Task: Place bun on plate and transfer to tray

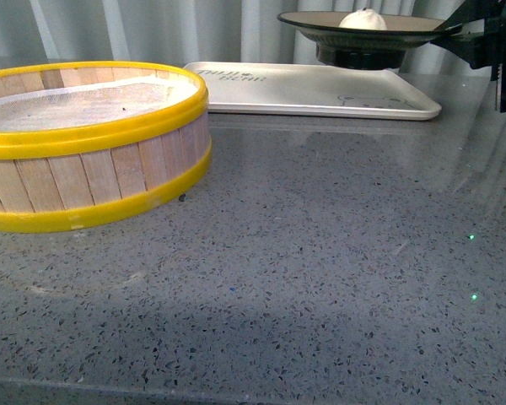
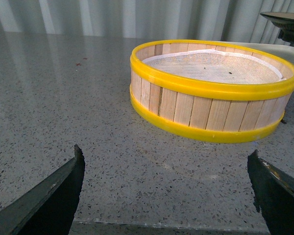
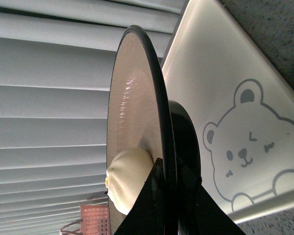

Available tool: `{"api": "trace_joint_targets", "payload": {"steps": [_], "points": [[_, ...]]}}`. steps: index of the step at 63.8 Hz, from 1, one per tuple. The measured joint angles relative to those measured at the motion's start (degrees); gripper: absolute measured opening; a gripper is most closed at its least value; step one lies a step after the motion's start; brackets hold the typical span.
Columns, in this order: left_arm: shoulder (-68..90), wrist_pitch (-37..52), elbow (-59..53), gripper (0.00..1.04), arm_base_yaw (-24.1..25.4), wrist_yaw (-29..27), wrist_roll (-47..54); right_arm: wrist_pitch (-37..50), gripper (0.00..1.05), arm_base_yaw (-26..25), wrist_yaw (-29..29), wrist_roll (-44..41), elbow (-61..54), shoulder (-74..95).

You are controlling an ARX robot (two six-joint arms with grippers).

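Observation:
The white bun (image 1: pixel 363 19) sits in the tan, black-rimmed plate (image 1: pixel 320 26), which hangs in the air above the far right part of the cream tray (image 1: pixel 261 94). My right gripper (image 1: pixel 457 30) is shut on the plate's right rim. The right wrist view shows the plate (image 3: pixel 132 98) edge-on, the bun (image 3: pixel 129 178) resting against its inside near my right gripper (image 3: pixel 167 178), and the tray's (image 3: pixel 210 63) bear drawing beyond. My left gripper (image 2: pixel 165 169) is open over bare counter, short of the steamer basket.
A yellow-rimmed wooden steamer basket (image 1: pixel 84 181) with a white liner stands at the left, also seen in the left wrist view as the basket (image 2: pixel 210 115). Grey speckled counter (image 1: pixel 320 278) spreads across the front and right. Pale blinds (image 1: pixel 152 29) close the back.

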State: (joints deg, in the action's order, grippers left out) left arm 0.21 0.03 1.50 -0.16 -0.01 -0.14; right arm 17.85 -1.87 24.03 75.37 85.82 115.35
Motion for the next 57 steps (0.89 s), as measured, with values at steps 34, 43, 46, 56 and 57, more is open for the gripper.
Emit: {"api": "trace_joint_targets", "payload": {"steps": [34, 43, 46, 56, 57], "points": [[0.0, 0.0, 0.0, 0.98, 0.0, 0.0, 0.02, -3.58, 0.02, -0.68, -0.15, -0.15, 7.82, 6.45], [0.0, 0.0, 0.0, 0.98, 0.0, 0.0, 0.0, -4.55, 0.02, -1.01, -0.17, -0.24, 9.44, 7.85], [0.0, 0.0, 0.0, 0.98, 0.0, 0.0, 0.0, -4.72, 0.02, -1.01, -0.15, -0.28, 9.81, 8.17], [0.0, 0.0, 0.0, 0.98, 0.0, 0.0, 0.0, -5.51, 0.02, -0.44, -0.22, -0.48, 11.56, 10.14], [0.0, 0.0, 0.0, 0.98, 0.0, 0.0, 0.0, -5.53, 0.02, -0.35, -0.2, -0.55, 11.61, 10.29]]}}
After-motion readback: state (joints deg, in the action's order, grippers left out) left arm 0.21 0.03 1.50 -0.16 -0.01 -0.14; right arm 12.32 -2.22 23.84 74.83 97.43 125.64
